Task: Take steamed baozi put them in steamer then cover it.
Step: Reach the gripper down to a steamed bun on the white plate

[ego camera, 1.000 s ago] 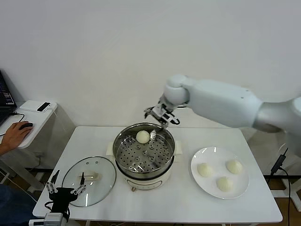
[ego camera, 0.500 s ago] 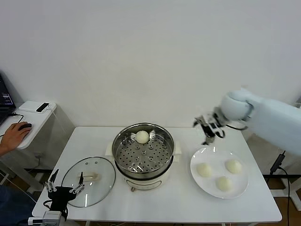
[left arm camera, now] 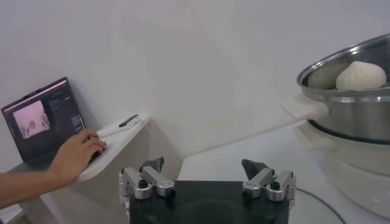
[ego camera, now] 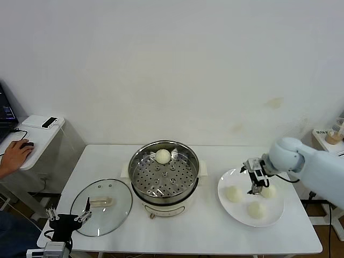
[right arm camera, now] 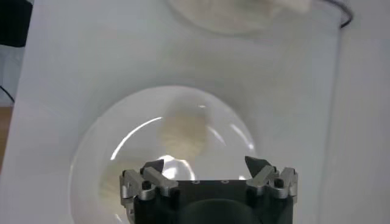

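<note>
The steamer (ego camera: 141, 185) stands mid-table with one baozi (ego camera: 163, 156) on its perforated tray; both also show in the left wrist view, the steamer (left arm camera: 350, 103) and the baozi (left arm camera: 361, 76). Three baozi (ego camera: 233, 193) (ego camera: 268, 190) (ego camera: 256, 209) lie on a white plate (ego camera: 223, 185). My right gripper (ego camera: 257, 180) hovers open and empty over the plate, between the two rear buns; its wrist view shows its open gripper (right arm camera: 207, 164) just short of a baozi (right arm camera: 183, 134). The cover (ego camera: 115, 212) lies flat left of the steamer. My left gripper (ego camera: 67, 219) is open at the table's front left.
A side table (ego camera: 40, 131) with a laptop (left arm camera: 42, 119) and a person's hand on a mouse (ego camera: 19, 148) stands at the left. The table's front edge runs just below the plate and the cover.
My right arm swung from over the steamer's rear rim to the right and came down over the plate. My left gripper shifted slightly sideways.
</note>
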You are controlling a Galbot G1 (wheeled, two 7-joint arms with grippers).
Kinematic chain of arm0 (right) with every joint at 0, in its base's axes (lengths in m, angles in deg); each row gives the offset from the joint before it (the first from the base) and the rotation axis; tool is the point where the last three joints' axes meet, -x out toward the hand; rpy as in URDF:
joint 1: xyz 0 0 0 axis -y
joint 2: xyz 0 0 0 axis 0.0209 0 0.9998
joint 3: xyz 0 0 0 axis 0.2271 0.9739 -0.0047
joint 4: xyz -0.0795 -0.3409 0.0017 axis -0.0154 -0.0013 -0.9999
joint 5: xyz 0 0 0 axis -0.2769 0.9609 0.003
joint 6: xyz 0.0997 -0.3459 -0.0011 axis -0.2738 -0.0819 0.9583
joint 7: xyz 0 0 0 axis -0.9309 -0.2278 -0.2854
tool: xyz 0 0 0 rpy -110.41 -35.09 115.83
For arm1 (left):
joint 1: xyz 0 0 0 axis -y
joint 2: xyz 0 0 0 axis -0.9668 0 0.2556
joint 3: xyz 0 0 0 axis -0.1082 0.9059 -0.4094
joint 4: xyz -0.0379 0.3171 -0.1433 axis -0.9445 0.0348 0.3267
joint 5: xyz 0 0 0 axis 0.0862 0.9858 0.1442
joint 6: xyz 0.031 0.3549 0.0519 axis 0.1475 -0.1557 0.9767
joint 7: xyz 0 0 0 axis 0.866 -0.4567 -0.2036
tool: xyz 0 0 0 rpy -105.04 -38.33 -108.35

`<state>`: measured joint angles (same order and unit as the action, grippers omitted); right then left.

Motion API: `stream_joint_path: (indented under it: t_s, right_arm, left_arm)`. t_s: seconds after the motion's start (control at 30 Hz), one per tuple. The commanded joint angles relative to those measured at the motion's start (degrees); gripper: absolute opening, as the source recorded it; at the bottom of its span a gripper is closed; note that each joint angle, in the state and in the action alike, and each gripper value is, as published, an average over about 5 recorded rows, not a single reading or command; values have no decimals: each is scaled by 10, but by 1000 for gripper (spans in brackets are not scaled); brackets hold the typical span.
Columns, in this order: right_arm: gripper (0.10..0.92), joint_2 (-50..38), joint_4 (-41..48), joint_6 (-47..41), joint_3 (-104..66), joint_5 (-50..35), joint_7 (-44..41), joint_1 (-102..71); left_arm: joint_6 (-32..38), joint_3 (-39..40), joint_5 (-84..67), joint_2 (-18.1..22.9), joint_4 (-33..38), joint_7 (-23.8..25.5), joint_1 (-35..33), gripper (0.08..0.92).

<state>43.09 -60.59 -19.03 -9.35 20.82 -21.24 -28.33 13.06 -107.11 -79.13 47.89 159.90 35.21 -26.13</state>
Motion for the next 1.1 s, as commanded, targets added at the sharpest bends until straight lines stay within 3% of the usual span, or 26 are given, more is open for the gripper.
stream_joint_path:
  t_s: [0.03,0.8,0.9,1.1]
  right_arm:
    - [823,17,29,-9,-40,24,2,-81]
    - [817,117,124,5,-58,45,32,-93]
    - [788,121,128,3,-60,49,32,-93]
    - [654,116,123,-3,-59,49,22,-88]
  left_arm:
    - [0,-6,0,1,0,1,-1,823]
    - [0,-14,1,3,0,2,-2,823]
    - [0,-14,2,4,0,2,-1,823]
    - [1,-14,2,5,0,1,-2,823]
